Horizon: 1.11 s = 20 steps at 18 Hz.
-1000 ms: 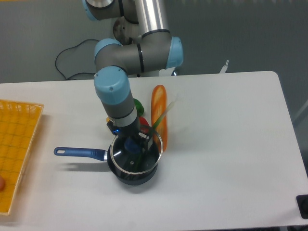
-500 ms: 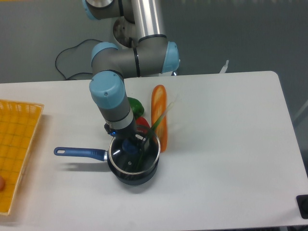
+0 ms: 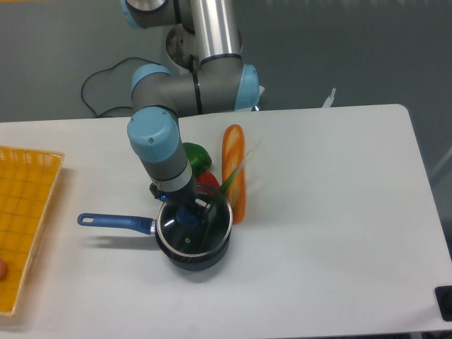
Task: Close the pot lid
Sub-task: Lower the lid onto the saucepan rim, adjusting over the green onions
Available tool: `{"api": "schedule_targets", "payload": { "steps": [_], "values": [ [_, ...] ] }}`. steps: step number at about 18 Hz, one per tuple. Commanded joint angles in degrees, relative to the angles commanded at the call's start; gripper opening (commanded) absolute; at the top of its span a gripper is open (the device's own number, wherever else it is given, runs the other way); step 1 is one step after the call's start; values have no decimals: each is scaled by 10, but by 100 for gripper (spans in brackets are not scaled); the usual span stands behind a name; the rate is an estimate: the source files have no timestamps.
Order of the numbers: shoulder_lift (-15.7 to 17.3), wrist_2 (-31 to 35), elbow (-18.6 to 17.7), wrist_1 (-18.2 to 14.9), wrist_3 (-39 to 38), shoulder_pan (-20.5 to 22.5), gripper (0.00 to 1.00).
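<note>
The dark pot [image 3: 194, 253] stands on the white table, its long blue handle [image 3: 116, 222] pointing left. The clear glass pot lid [image 3: 192, 226] with a thin metal rim lies over the pot's mouth, nearly level. My gripper [image 3: 187, 212] comes straight down onto the lid's blue knob [image 3: 186, 215] and appears shut on it; the wrist hides most of the fingers. A green stalk [image 3: 224, 189] sticks out of the pot to the upper right, under the lid's edge.
An orange toy baguette [image 3: 234, 169] lies just right of the pot. A green vegetable [image 3: 195, 155] and a red one [image 3: 209, 180] sit behind it. A yellow basket [image 3: 21, 212] stands at the table's left edge.
The arm has shifted a little to the left, carrying the lid with it, and the pot has slid slightly left too. The lid sits lower on the pot.
</note>
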Motion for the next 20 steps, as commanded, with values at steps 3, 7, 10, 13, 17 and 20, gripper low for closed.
{"api": "schedule_targets", "payload": {
  "steps": [3,7,10,13,17,20],
  "values": [
    [0,0,5,0,0,0,64],
    [-2,0,13,-1,0,-1,64],
    [-3,0,16,-1,0,0,64],
    [-7,0,17,-1,0,-1,64],
    [-8,0,16,-1,0,-1,64],
    [-7,0,16,-1,0,0,64]
  ]
}}
